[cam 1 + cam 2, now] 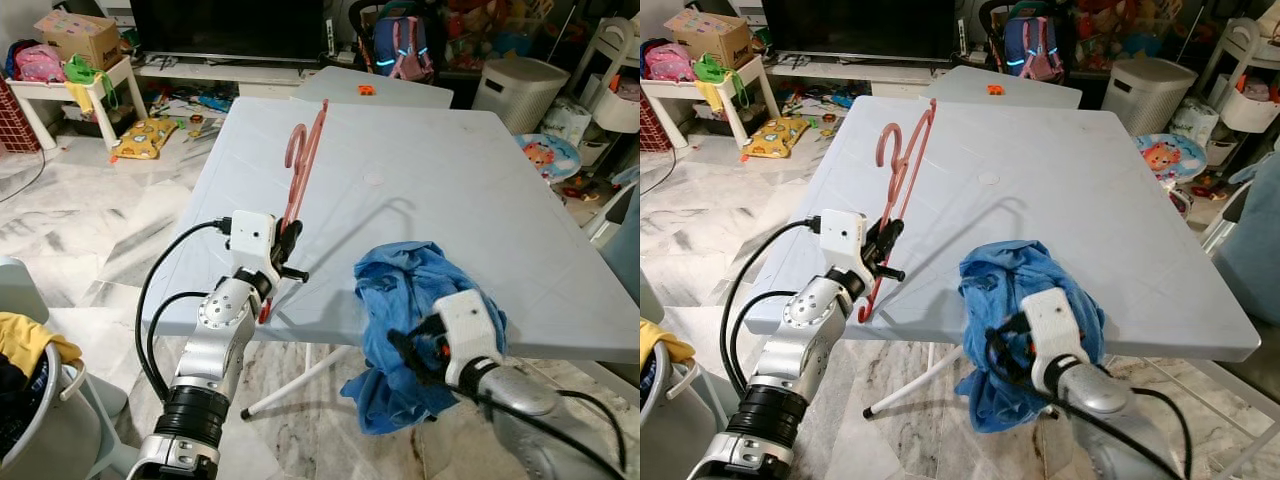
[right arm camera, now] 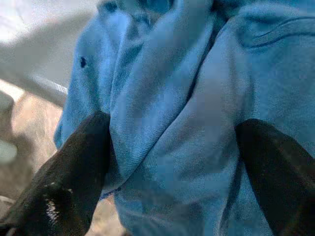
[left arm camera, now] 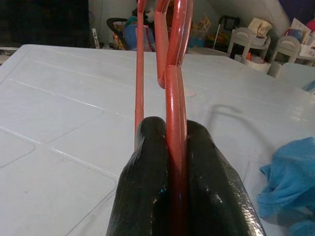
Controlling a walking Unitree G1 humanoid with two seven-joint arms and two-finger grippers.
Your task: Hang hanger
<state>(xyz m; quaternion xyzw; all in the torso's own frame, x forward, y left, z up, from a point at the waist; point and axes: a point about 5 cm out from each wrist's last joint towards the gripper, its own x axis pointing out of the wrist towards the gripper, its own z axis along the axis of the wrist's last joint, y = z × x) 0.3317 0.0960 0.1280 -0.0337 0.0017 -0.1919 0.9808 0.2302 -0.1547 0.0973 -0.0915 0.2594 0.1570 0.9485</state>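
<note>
Hanger (image 1: 300, 170) is sitting clenched in the left gripper (image 1: 287, 252) fingers; beside it, right gripper (image 1: 418, 350) fingers are straddling blue garment (image 1: 420, 285), spread. Hanging is remaining.

A pale folding table (image 1: 420, 190) stands on a marble floor (image 1: 70, 240). Far left, a cardboard box (image 1: 78, 37) sits on a small white table (image 1: 60, 92), with a yellow cushion (image 1: 146, 137) on the floor nearby. A dark television (image 1: 230, 28) stands at the back, a white bin (image 1: 518, 92) far right. A basket (image 1: 30, 400) with yellow cloth sits near left.
</note>
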